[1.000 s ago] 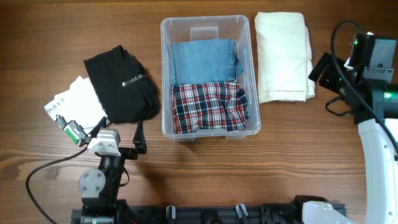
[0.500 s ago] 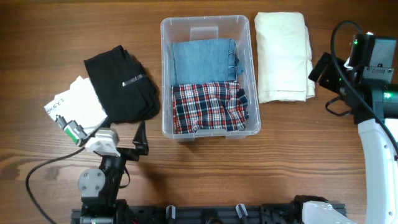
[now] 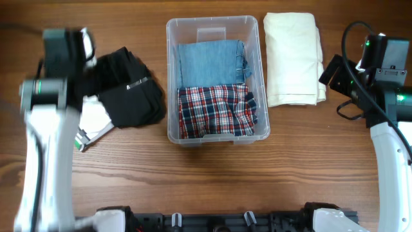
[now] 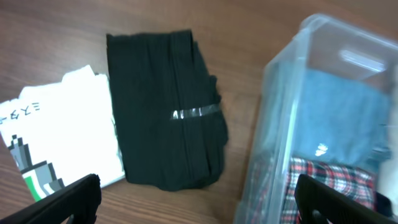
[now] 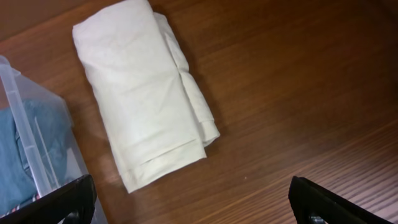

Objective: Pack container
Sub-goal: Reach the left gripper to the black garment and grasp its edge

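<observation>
The clear container point(image 3: 257, 38) stands mid-table and holds a folded blue denim garment point(image 3: 211, 61) behind a folded red plaid one point(image 3: 215, 111). A black folded garment point(image 3: 132, 90) partly overlaps a white printed garment point(image 3: 96, 116) to its left. A cream folded garment point(image 3: 294, 58) lies to its right. My left gripper point(image 3: 90, 58) is blurred, above the black garment's left edge; in the left wrist view it point(image 4: 199, 211) is open and empty, with the black garment point(image 4: 165, 106) and container point(image 4: 280, 124) ahead. My right gripper point(image 5: 193, 211) is open and empty, near the cream garment point(image 5: 146, 93).
The right arm point(image 3: 380, 71) stands at the table's right edge, beside the cream garment. The left arm's white link point(image 3: 38, 154) runs down the left side. Bare wood table point(image 3: 212, 174) lies in front of the container.
My left arm has swung from the front of the table up to the far left, over the black and white garments. The right arm and all garments have not moved.
</observation>
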Robot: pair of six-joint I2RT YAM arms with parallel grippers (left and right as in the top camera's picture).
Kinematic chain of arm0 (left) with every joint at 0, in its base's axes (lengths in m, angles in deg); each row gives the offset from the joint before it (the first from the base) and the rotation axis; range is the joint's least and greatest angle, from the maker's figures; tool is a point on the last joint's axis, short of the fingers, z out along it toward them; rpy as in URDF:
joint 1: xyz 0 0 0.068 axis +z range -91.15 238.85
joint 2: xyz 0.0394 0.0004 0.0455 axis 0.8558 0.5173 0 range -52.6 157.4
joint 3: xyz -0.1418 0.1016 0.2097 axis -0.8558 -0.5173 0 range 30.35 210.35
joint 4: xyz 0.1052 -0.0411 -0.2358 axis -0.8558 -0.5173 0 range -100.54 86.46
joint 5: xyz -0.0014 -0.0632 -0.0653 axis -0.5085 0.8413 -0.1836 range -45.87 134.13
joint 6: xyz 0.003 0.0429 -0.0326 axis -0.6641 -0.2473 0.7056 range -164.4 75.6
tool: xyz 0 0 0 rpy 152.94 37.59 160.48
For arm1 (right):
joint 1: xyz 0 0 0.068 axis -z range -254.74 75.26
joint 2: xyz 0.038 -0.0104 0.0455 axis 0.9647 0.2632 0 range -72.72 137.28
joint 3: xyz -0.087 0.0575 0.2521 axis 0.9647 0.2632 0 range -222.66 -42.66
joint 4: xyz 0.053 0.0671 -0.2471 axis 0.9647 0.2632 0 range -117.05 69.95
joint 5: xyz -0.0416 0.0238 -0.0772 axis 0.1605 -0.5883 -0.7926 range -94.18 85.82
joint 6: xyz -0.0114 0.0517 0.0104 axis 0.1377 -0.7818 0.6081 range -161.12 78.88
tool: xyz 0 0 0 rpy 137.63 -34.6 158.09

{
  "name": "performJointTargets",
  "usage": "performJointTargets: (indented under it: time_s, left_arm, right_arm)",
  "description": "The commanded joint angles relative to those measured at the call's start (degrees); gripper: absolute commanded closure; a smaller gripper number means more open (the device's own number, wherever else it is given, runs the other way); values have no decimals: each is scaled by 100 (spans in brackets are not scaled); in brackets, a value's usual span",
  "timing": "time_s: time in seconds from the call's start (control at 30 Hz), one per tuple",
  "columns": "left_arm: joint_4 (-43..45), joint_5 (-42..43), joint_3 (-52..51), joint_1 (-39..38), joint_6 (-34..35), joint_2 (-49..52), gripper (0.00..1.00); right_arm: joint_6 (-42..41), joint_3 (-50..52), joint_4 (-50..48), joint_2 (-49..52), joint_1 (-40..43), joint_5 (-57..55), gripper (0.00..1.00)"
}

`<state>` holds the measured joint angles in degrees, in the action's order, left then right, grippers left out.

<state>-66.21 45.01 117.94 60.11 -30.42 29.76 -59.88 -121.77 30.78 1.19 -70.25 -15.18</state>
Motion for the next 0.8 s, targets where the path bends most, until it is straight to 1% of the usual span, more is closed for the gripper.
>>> performJointTargets:
  time_s: [0.0,0.13,0.3,0.43,0.6,0.7,0.77]
  left_arm:
    - [-400,-138,638,52,-118,973,0]
    - [-330,-146,638,52,-120,1543,0]
    - [9,-140,638,61,-111,1961,0]
    - [192,-133,638,219,177,2127,0]
    - [181,391,619,686,208,2238,0]
    - [186,706,442,994,603,2256,0]
    - [293,997,229,1150,601,2256,0]
  right_arm:
    - [72,-37,-13,-24,9,-57,0]
    - [74,-37,-13,-24,9,-57,0]
    - [72,-37,-13,-24,9,-57,0]
    - [74,-37,-13,-24,9,-57,0]
    - [72,-37,-13,-24,9,-57,0]
    - [72,-37,-13,-24,9,-57,0]
    - [74,-37,-13,-24,9,-57,0]
